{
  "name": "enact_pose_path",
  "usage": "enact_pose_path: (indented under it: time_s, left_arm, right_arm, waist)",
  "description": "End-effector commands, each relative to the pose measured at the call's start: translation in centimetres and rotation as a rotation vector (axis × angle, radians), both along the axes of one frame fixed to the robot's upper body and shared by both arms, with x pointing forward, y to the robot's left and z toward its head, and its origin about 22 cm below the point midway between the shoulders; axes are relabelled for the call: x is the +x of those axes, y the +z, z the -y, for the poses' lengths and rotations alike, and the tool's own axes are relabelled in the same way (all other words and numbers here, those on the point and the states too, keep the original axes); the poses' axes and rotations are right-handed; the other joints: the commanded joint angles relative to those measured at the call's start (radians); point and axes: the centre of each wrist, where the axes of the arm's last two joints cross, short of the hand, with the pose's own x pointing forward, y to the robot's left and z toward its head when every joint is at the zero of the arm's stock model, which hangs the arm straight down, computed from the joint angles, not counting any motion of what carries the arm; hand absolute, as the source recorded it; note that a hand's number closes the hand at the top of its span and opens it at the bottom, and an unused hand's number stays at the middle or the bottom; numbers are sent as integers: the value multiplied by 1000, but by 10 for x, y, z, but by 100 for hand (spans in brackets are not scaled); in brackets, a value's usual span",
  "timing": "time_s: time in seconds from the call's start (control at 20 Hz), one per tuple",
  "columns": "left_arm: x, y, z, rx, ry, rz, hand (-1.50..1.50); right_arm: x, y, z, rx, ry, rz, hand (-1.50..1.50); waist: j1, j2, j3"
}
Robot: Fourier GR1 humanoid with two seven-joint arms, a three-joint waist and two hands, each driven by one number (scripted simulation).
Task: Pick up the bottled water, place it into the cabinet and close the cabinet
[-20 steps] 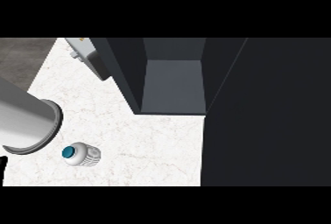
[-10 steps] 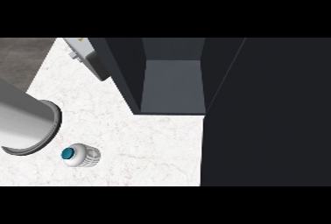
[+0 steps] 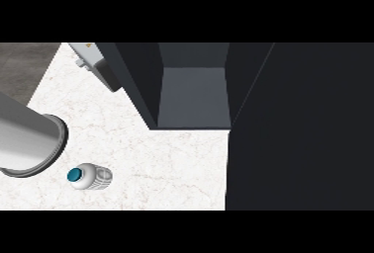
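At 9 o'clock a wide grey tube with a rimmed end comes in from the left edge, standing on the counter (image 3: pixel 139 148). My left hand is not visible, so I cannot tell how those fingers stand. My right hand shows nowhere.

Just below the tube's end, at about 7 o'clock, the bottle (image 3: pixel 89 176) sits on the white marble, seen from above with its teal cap (image 3: pixel 74 174) turned toward the left. It is near the tube but apart from it, and nothing holds it.

At 11 o'clock a pale appliance (image 3: pixel 93 63) with a small fitting juts out at an angle.

At 12 o'clock the cabinet (image 3: pixel 191 94) stands open, dark walls around a grey floor. The bottle lies well apart from it. From 1 to 5 o'clock a dark panel (image 3: pixel 303 128) fills the right side.
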Motion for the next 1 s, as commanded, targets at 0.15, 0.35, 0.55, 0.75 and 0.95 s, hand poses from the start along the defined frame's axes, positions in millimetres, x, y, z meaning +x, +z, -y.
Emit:
enact_pose_path:
  time_s: [0.15, 0.35, 0.55, 0.75, 0.95]
  left_arm:
    - [4, -3, -6, -43, 40, 14, -150]
    - [27, -21, -9, -95, 42, -31, -150]
    - [35, -52, -4, -131, 45, -41, -150]
    - [61, -64, -9, -112, 78, -80, -150]
    - [57, -102, -19, -100, 68, -153, -150]
  right_arm:
    - [-24, 30, -1, 12, 16, 65, -150]
    - [-35, 35, 0, 6, 41, 58, -150]
    - [-36, 33, 3, 12, 25, 58, -150]
    - [-43, 35, 6, 5, 61, 72, -150]
    - [-54, 29, 9, -5, 57, 63, -150]
  waist:
    - [-7, 3, 0]
    - [-22, 5, 0]
    - [-10, 5, 0]
    - [-25, 5, 0]
    - [-27, 2, -1]
